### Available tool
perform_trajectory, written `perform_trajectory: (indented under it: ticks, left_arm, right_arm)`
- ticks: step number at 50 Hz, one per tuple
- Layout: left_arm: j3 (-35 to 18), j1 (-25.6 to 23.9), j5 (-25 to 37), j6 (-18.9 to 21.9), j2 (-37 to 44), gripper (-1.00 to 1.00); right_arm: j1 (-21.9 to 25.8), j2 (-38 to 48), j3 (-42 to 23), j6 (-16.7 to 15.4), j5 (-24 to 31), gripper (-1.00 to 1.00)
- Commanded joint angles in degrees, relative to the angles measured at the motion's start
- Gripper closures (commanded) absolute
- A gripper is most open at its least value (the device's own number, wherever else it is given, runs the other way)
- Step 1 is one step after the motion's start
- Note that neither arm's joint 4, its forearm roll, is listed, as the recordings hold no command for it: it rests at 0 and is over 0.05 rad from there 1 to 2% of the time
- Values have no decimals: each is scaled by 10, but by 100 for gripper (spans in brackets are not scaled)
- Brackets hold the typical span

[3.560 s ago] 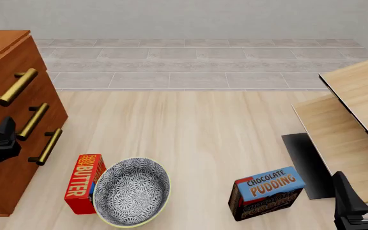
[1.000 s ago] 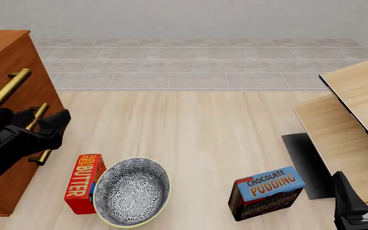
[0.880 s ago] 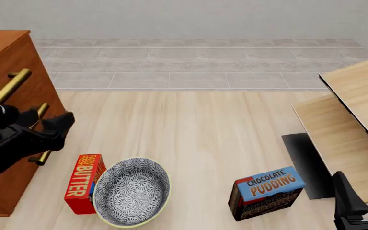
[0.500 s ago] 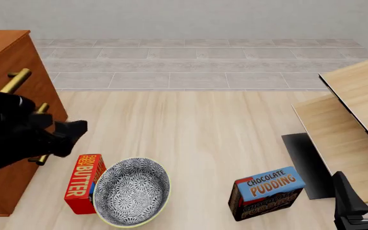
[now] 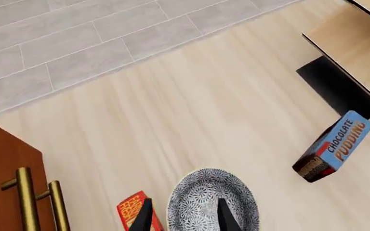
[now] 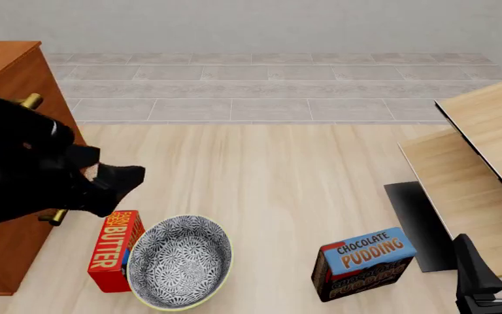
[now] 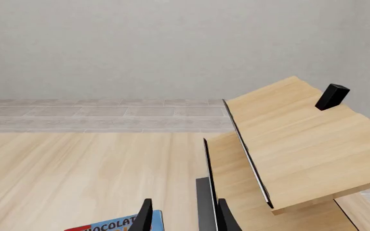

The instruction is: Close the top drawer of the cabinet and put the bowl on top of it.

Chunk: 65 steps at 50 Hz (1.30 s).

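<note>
The left claw (image 6: 116, 186) is hanging spread and empty near the cabinet and butter box, still short of the bowl (image 6: 180, 261), probably lining up a rim grab. The bowl's sitting on the surface (image 6: 277, 190) beside the cabinet (image 6: 7, 72). The right claw (image 6: 495, 265) is parked, spread too.

Front camera is looking forward and down from above. Left wrist camera is looking steeply down, sharing the bowl (image 5: 213, 201) (image 6: 180, 261) and pudding box (image 5: 334, 152) (image 6: 363, 263). Right wrist camera is facing level toward the far wall.
</note>
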Motion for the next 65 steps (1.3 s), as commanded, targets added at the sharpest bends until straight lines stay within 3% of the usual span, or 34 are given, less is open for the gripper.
perform_trajectory:
  ticks: [1, 6, 7, 16, 25, 41, 65]
  left_arm:
    - [-10, -19, 35, -11, 33, -100]
    - [-13, -59, 41, -79, 61, -100]
    - [-12, -55, 41, -69, 58, -100]
    - [-28, -110, 41, -125, 87, -100]
    - [-29, -140, 32, -156, 98, -100]
    - [10, -165, -11, -187, 120, -100]
    - [48, -164, -61, -201, 143, -100]
  right_arm:
    - [0, -1, 1, 0, 0, -100]
    - [0, -1, 1, 0, 0, -100]
    - [0, -1, 1, 0, 0, -100]
    - [0, -1, 1, 0, 0, -100]
    - [0, -1, 1, 0, 0, -100]
    - [0, -1, 1, 0, 0, -100]
    - [0, -1, 1, 0, 0, -100]
